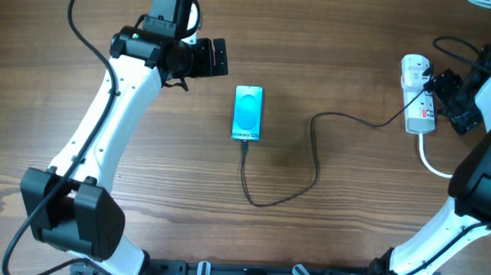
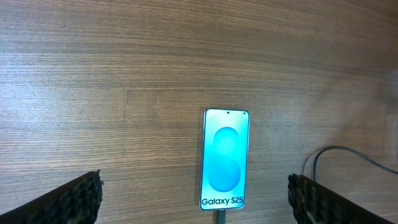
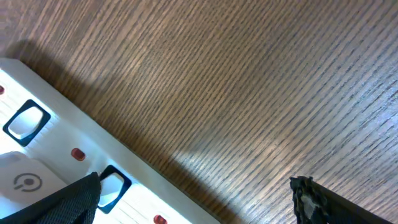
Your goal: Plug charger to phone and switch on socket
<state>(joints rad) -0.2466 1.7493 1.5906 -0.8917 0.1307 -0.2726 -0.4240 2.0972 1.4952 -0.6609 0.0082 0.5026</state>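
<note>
Overhead, the charger (image 1: 314, 145) looks already seated in the phone (image 1: 248, 113), which lies on the counter (image 1: 334, 58) to the right of the spread left fingers (image 2: 68, 199), so I'd judge only switching is left, with the socket (image 3: 56, 134) just under the spread right fingers (image 3: 336, 202).

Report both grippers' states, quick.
Left gripper: open, holding nothing, near the phone.
Right gripper: open, holding nothing, by the socket.
</note>
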